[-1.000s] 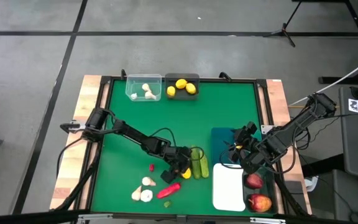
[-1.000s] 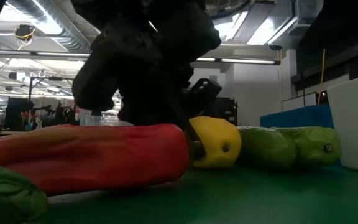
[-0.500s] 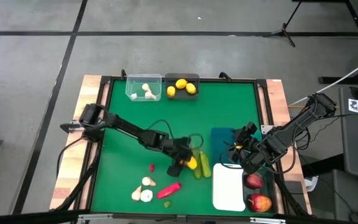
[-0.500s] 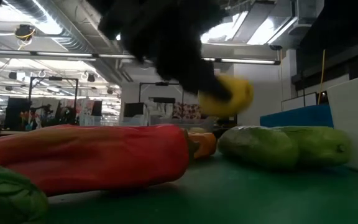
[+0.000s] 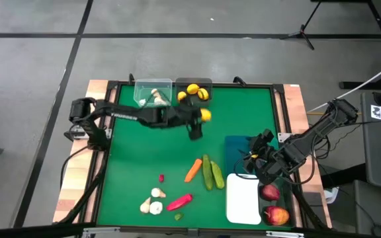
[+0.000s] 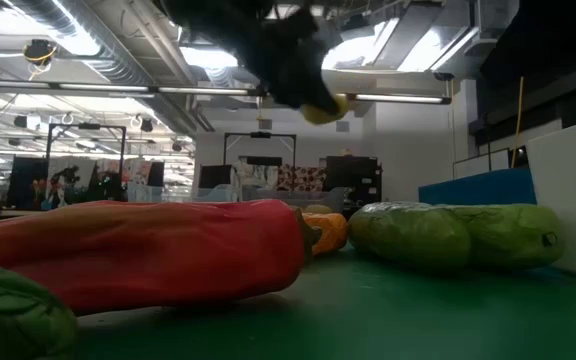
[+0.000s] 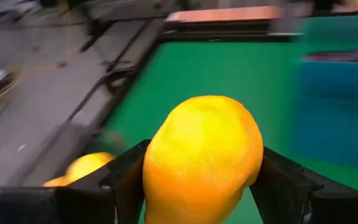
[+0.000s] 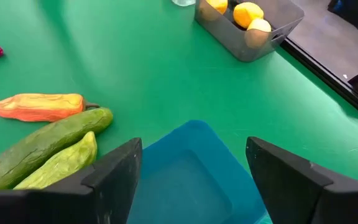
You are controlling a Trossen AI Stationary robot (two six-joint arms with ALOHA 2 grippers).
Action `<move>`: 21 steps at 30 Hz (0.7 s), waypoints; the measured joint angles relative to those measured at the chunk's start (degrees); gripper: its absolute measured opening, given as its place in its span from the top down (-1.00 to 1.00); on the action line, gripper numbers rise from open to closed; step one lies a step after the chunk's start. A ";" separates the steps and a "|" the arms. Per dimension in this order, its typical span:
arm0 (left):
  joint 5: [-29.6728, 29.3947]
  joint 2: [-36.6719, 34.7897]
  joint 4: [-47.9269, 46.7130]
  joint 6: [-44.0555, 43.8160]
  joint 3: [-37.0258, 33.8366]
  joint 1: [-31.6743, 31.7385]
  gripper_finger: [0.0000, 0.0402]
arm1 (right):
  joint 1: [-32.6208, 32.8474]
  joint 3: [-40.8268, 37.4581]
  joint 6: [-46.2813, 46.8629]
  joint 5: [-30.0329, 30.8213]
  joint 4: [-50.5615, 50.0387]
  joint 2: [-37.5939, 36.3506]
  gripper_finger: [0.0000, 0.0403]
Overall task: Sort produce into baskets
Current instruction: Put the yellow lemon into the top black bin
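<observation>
My left gripper (image 5: 202, 119) is shut on a yellow lemon (image 5: 206, 115), held in the air just near of the dark grey basket (image 5: 194, 84), which has lemons in it. The clear basket (image 5: 153, 92) beside it holds garlic bulbs. My right gripper (image 5: 253, 162) is open and empty over the blue basket (image 5: 238, 153). An orange carrot (image 5: 192, 170) and two green cucumbers (image 5: 211, 174) lie on the mat at the middle. A red pepper (image 5: 180, 201), garlic bulbs (image 5: 152, 201) and a small dark red piece (image 5: 161, 177) lie near the front edge. My left gripper pinches the lemon's two opposite sides (image 7: 160, 168) between its two fingers (image 7: 126, 183). The lemon fills the gap and sticks out past the fingers. It is lifted clear of the table; the low view shows it (image 6: 320, 108) high above the mat.
The white basket (image 5: 243, 198) stands at the front right, with red apples (image 5: 273, 203) in a dark container beside it. A small green piece (image 5: 177, 216) lies at the front edge. The green mat between the far baskets and the carrot is bare.
My left gripper has risen with the lemon from beside the cucumbers and gone toward the table's far edge, up to the dark grey basket. The lemon is lifted clear of the mat. The carrot, covered by the gripper before, now shows.
</observation>
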 joint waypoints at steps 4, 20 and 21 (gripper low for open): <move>-0.43 1.00 0.15 -0.99 0.00 7.84 -0.19 | 0.00 0.00 -0.01 -0.01 -0.02 0.00 -0.44; 8.85 6.18 5.05 -5.44 -0.02 27.15 -0.40 | 0.00 0.00 -0.02 -0.04 0.08 0.00 -0.44; 9.82 6.58 4.90 -4.98 -0.02 26.95 -0.45 | 0.00 0.00 -0.02 -0.04 0.07 0.00 -0.44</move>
